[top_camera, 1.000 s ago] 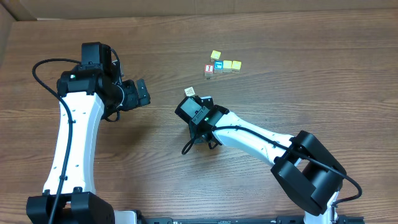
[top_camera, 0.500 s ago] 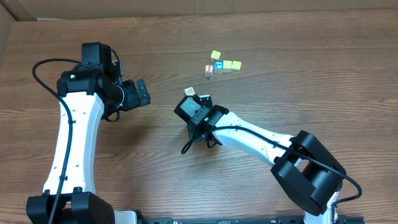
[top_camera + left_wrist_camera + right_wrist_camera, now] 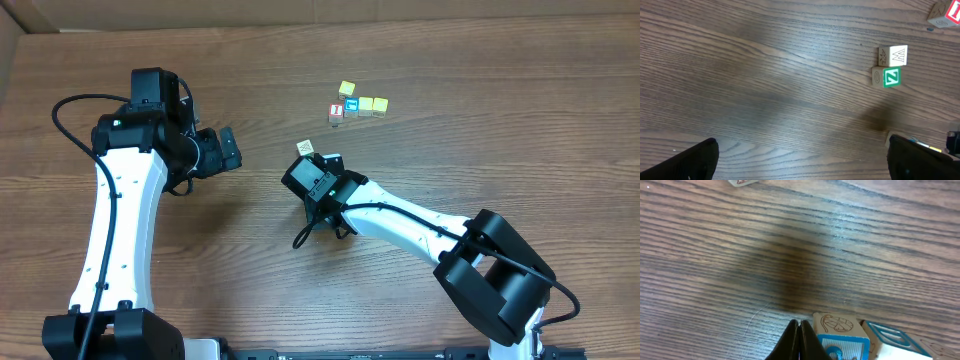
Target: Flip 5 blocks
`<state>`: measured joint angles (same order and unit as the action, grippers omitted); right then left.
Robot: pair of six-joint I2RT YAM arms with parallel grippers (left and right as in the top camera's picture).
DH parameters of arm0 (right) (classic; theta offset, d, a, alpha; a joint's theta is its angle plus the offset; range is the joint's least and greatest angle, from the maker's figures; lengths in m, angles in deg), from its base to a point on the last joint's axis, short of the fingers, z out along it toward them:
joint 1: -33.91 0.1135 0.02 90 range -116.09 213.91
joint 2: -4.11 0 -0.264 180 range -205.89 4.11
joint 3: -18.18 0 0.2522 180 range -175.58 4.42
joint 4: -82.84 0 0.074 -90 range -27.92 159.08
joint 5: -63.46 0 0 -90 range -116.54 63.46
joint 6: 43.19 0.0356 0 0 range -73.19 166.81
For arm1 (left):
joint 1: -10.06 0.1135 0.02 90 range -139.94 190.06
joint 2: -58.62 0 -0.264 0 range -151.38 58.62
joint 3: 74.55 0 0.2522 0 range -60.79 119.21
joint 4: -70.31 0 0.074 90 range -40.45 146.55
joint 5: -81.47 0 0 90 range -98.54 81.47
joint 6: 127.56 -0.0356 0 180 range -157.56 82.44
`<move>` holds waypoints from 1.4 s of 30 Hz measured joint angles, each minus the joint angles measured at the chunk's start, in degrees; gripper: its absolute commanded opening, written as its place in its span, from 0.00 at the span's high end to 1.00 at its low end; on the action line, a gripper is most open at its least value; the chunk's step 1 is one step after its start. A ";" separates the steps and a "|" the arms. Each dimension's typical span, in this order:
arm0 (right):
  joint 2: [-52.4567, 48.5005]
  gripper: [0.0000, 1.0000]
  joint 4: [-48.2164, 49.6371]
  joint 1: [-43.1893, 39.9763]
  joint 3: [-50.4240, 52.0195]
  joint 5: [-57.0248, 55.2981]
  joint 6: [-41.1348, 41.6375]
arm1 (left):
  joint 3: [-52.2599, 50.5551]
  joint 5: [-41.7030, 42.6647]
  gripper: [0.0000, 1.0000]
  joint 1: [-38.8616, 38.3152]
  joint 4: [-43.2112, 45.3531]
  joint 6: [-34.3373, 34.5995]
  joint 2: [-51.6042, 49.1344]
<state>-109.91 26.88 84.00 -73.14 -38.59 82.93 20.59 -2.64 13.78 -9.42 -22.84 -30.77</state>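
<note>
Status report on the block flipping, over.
Left gripper open, holding nothing. Right gripper shut, empty, tips beside teal-faced block. Green Z block lying free; nothing in the way.

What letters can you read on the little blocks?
"Z": green block.
"W", faint: whitish block above it.
Red block: cut off, unreadable.
Teal-edged block, right wrist view: cut off, unreadable.
Overhead cluster: too small.

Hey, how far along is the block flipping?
Done: cannot tell which cubes are flipped. In hand: nothing held; the right gripper is shut, tips beside a teal-faced cube; the left gripper is open, apart. Left: seemingly green Z cube and W cube, lying free.
</note>
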 measured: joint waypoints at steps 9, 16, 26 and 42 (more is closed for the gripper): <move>0.00 0.96 -0.13 0.00 0.00 -1.92 1.42 | 0.00 0.00 0.00 0.00 0.00 0.00 0.00; 0.00 0.96 -0.48 0.00 0.00 -2.10 2.12 | 0.00 0.00 0.00 0.00 0.00 0.00 0.00; 0.00 0.95 -2.49 0.00 0.00 -1.62 2.49 | 0.00 0.00 0.00 0.00 0.00 0.00 0.00; 0.00 0.66 -5.11 -0.22 -5.03 2.10 0.13 | 0.00 0.00 0.00 0.00 -0.02 0.00 0.00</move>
<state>-109.91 21.77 83.78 -78.17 -36.50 83.06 20.59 -2.64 13.78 -9.44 -22.84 -30.77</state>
